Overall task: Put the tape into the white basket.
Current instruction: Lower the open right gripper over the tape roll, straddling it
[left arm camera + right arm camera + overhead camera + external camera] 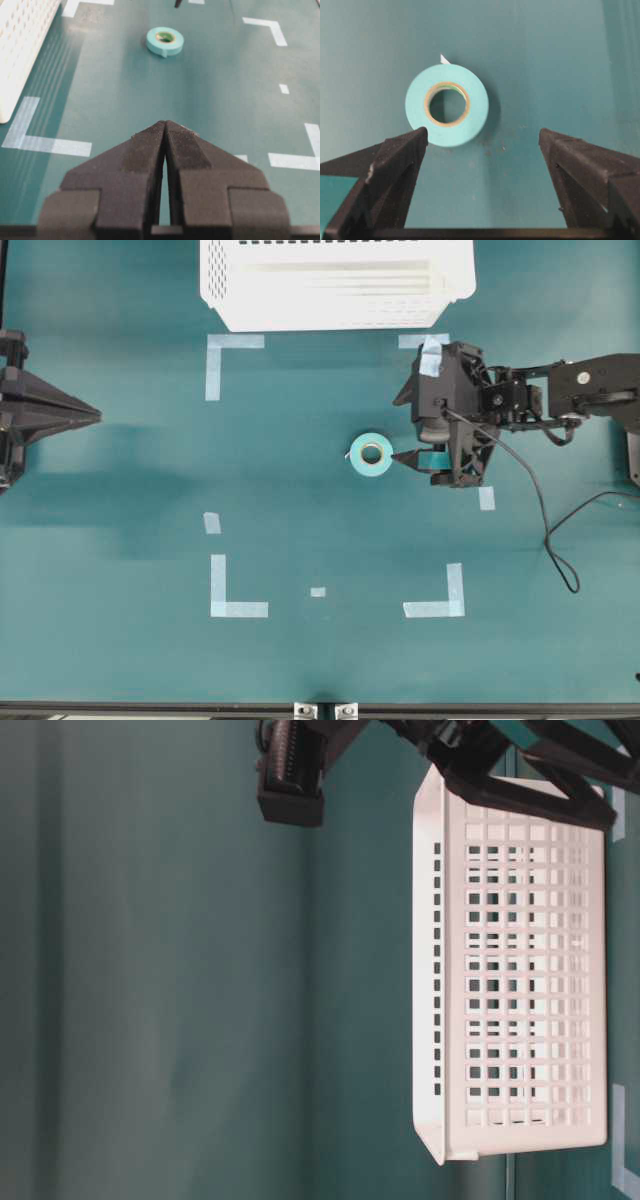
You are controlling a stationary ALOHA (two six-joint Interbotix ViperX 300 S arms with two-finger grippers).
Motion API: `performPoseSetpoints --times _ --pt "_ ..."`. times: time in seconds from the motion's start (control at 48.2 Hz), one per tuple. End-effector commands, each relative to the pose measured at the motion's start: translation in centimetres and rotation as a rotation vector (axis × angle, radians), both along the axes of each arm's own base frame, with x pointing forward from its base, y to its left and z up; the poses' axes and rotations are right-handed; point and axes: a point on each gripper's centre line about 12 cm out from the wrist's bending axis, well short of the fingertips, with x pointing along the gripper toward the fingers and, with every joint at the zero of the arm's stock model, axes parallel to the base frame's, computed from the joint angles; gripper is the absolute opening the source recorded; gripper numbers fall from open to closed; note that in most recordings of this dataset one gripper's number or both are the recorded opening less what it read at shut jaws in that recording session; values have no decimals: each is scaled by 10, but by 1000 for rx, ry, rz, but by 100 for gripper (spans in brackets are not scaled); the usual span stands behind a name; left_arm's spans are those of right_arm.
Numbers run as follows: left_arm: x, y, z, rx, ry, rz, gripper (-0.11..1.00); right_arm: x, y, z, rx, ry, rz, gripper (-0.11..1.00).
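1. The tape [371,454] lies flat on the tabletop [300,500], well short of the white basket [335,302].
2. The right gripper [412,430] has its fingers spread wide and empty; it should drift left to centre the roll before closing.
3. The left gripper [165,131], fingers clenched together, holds nothing.
4. The table-level view shows the basket's perforated wall.

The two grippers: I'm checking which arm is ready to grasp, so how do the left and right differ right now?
The right gripper has its jaws spread wide; the left gripper has its jaws pressed together. The right sits just beside the small teal tape roll; the left waits at the table's far left edge, well away from it. Both are black and hold nothing.
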Motion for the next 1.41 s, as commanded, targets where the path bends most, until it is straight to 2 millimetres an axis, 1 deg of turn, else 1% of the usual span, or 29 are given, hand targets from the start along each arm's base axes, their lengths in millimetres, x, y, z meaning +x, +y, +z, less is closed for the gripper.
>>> performPoseSetpoints --times 0.0,0.394,0.85,1.037,1.389 --pt "1 0 2 -1 -3 3 -10 11 3 7 1 -48 7 97" --pt "1 0 1 0 -2 3 -10 22 8 -3 15 -32 8 97" --pt "0 1 1 -3 -11 5 -10 26 14 -15 26 -34 14 97" --pt "0 1 1 -1 -9 5 -10 27 14 -22 25 -23 15 97" --pt "0 1 1 -4 -9 6 -10 30 14 -29 25 -28 15 97"
